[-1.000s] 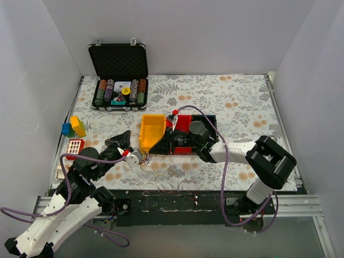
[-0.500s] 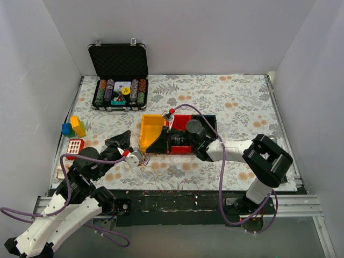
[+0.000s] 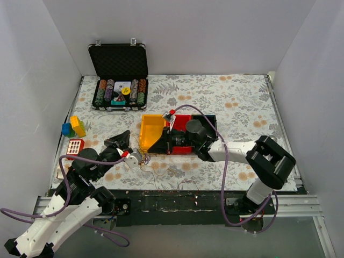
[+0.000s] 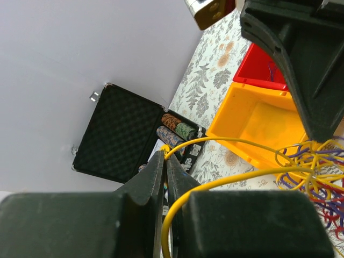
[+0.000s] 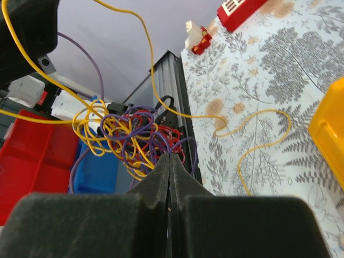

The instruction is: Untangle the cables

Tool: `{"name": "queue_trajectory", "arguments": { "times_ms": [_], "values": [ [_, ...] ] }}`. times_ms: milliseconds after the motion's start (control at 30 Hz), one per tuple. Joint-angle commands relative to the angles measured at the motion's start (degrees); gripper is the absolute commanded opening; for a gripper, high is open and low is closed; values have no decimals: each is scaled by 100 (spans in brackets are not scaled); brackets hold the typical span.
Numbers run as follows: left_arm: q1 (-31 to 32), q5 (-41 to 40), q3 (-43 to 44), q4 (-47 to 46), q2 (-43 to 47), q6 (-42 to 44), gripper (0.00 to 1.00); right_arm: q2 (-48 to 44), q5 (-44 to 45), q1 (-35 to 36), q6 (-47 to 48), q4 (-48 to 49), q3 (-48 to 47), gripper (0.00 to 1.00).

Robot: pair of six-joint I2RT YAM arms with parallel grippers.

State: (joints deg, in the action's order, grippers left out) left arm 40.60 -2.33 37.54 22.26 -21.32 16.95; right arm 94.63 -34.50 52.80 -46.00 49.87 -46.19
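Observation:
The cables (image 3: 145,159) are a small knot of thin yellow, purple and red wires hanging over the flowered cloth between my two grippers. My left gripper (image 3: 124,135) is shut on one yellow cable (image 4: 231,144), pinched at the fingertips (image 4: 165,154). That strand runs to the knot (image 4: 317,172) at the right of the left wrist view. My right gripper (image 3: 151,150) reaches in from the right. Its jaws (image 5: 170,156) are shut against the knot (image 5: 129,134), with purple and red strands at the tips. A loose yellow strand (image 5: 258,134) curls over the cloth.
An open black case of poker chips (image 3: 119,80) stands at the back left. A yellow bin (image 3: 152,130), a red bin (image 3: 183,122) and a black bin (image 3: 209,121) sit behind the right gripper. Yellow and blue blocks (image 3: 73,127) and a red-and-white block (image 3: 75,145) lie at the left.
The right gripper's jaws have closed at the knot. The right arm shifted slightly; the left arm and its yellow strand stayed put.

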Motion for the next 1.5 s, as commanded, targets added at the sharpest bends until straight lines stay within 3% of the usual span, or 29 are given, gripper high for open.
{"name": "queue_trajectory", "arguments": {
  "times_ms": [0, 167, 533, 767, 967, 1200, 1467],
  "values": [
    [-26, -13, 87, 24, 110, 89, 0, -822, 627, -199, 897, -1089, 93, 1],
    [-26, 13, -1, 68, 163, 98, 0, -1727, 2243, -427, 2277, -3234, -188, 1],
    [-34, -119, -282, 594, 190, 238, 0, -3274, 5057, -1324, 3377, -4801, -355, 1],
    [-26, -259, -590, 2000, 216, 502, 0, -3811, 6454, -1842, 3782, -5276, -549, 1],
    [-26, -497, -897, 2527, 453, 853, 0, -4119, 7395, -2238, 4089, -5470, -689, 1],
    [-26, -567, -1073, 2686, 691, 1091, 0, -4277, 7738, -2774, 4563, -5418, -1233, 1],
    [-26, -830, -1345, 3705, 585, 1091, 0, -4084, 8089, -3539, 5284, -5040, -2033, 1]
  ]
}}
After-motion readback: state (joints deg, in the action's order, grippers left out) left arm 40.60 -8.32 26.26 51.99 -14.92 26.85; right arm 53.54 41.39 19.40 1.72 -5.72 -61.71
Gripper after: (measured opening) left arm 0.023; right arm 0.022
